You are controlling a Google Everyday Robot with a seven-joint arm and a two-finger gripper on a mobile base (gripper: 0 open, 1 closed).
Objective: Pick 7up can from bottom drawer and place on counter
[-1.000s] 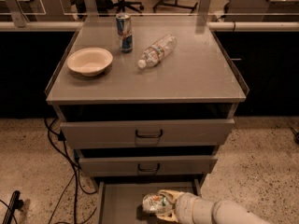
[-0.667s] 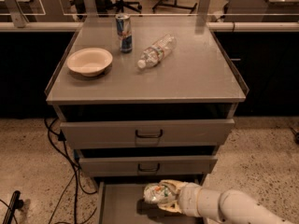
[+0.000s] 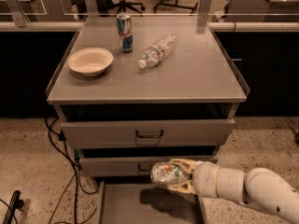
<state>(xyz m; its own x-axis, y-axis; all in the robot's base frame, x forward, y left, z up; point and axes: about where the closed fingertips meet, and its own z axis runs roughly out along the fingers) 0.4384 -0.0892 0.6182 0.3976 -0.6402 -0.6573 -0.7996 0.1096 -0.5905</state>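
1. Gripper (image 3: 176, 176): near right, low, just in front of the middle drawer (image 3: 117, 166) and above the bottom drawer (image 3: 140, 208). Its fingers were closed around the can. The white arm (image 3: 243, 188) entered from the right edge.

2. Can (image 3: 163, 173): silvery with green marking, held on its side and lifted off the drawer floor, with its shadow on the floor below.
   Hazard: the wall looked thin and dented. A harder squeeze could crush it. A looser one could let it slip and drop back into the drawer.

3. Middle drawer and top drawer (image 3: 107, 133): the fronts and dark handles stood directly behind and above the can.
   Hazard: a straight lift would probably catch the can or the fingers on a front, a handle or the table's near edge. The gripper likely needed to draw nearward before rising.

4. Table (image 3: 201, 80): well above the gripper. It carried a bowl (image 3: 90, 61) at left, a blue can (image 3: 124, 31) upright at far left and a bottle (image 3: 156, 50) lying on its side near the far centre.
   Hazard: setting down close to these could topple the blue can or start the bottle rolling. If released sideways, the can could roll, and raised rims showed only along the sides, so it might go off the near edge.
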